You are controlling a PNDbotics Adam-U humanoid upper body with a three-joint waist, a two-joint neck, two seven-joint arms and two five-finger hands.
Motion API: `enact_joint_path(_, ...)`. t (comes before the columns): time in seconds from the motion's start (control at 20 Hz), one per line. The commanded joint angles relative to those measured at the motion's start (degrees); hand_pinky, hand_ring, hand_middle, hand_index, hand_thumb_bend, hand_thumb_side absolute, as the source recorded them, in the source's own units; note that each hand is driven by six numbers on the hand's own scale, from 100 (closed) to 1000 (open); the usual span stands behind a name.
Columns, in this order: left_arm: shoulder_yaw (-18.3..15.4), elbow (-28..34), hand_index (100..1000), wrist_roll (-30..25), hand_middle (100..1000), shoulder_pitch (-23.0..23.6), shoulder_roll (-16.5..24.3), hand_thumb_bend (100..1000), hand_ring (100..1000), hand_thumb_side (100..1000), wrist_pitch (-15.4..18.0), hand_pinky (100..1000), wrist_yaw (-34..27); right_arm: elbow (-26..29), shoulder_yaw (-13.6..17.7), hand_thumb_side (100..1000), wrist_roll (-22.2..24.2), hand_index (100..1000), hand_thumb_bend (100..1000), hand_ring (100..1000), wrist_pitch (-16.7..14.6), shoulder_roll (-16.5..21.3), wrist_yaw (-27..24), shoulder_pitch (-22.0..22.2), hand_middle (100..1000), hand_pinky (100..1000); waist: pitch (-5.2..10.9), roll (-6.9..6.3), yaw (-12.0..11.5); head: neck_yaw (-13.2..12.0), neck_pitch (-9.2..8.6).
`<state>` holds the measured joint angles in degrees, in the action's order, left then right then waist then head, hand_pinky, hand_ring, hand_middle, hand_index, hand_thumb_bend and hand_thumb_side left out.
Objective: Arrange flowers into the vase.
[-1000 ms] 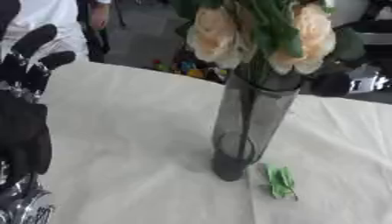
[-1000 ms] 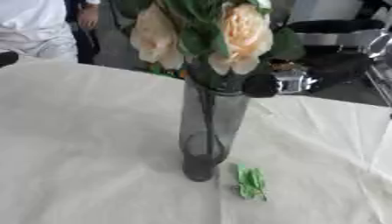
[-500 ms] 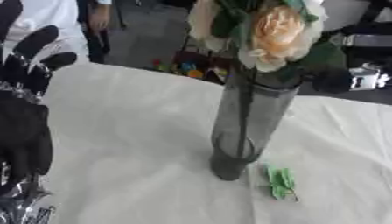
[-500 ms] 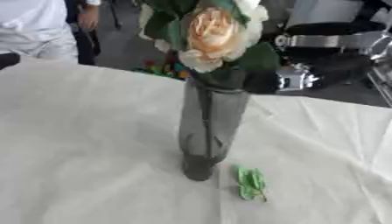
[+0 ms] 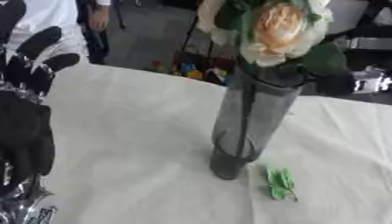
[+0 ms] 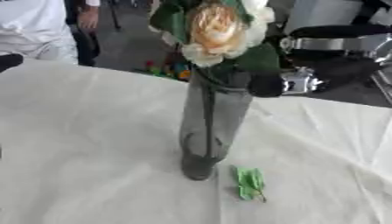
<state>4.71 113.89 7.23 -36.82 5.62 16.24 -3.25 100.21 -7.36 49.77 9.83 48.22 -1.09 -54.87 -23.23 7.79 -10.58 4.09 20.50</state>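
Flowers sit at the vase mouth, with a dark stem visible running down inside the glass. Left hand stands at the left edge of the left eye view, fingers straight and pointing up, holding nothing, well apart from the vase. Right hand appears as a dark shape just right of the vase rim, not touching it, with its arm entering from the upper right; whether its fingers are curled cannot be determined. The vase stands upright on the white cloth, long axis vertical, toward the middle of the table. The bloom lies directly above the vase, so the right hand is the nearer one for any further seating of the stem. A small green leaf lies on the cloth just beside the vase base, to its right.
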Motion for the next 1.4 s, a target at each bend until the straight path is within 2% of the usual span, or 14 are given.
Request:
enact_joint_path(0.05,0.16,0.70,917,-0.16,900,-0.50,0.90,100,818,1000,0.03,727,-0.04,-0.07,0.49,808,-0.21,1000,699,953,0.06,2.24,0.47,0.19,876,904,1.67,-0.66,0.19,-0.13,-0.69)
enact_joint_path(0.65,0.18,0.70,918,-0.33,902,-0.30,0.81,100,821,1000,-0.07,728,-0.01,0.64,2.08,800,-3.61,1000,700,922,0.22,2.65,-0.48,1.41,846,891,1.78,-1.19,0.59,0.49,-1.16)
enact_joint_path(0.75,0.25,0.70,918,-0.44,903,-0.27,0.78,100,821,1000,-0.11,728,0.01,0.81,2.15,824,-5.18,1000,710,915,0.15,2.33,-1.33,0.76,835,885,1.77,-1.22,0.47,0.81,-1.12)
enact_joint_path(0.85,0.28,0.70,918,-0.53,903,-0.24,0.75,100,821,1000,-0.16,729,0.01,0.92,1.99,793,-6.83,1000,699,907,0.17,1.90,-2.22,-0.33,822,882,1.83,-1.23,0.34,1.12,-1.07)
enact_joint_path(1.2,0.45,0.70,918,-0.93,904,-0.19,0.64,100,822,1000,-0.36,729,-0.03,-0.87,1.30,776,-11.69,1000,681,886,0.25,-0.41,-6.17,-4.74,798,875,2.02,-0.84,-0.10,1.67,-1.49)
enact_joint_path(1.4,0.40,0.70,918,-1.10,905,-0.19,0.68,100,823,1000,-0.42,730,-0.02,-1.16,0.67,784,-12.52,1000,685,887,-0.02,-0.73,-7.35,-5.53,801,876,2.06,-0.53,-0.29,1.64,-1.54)
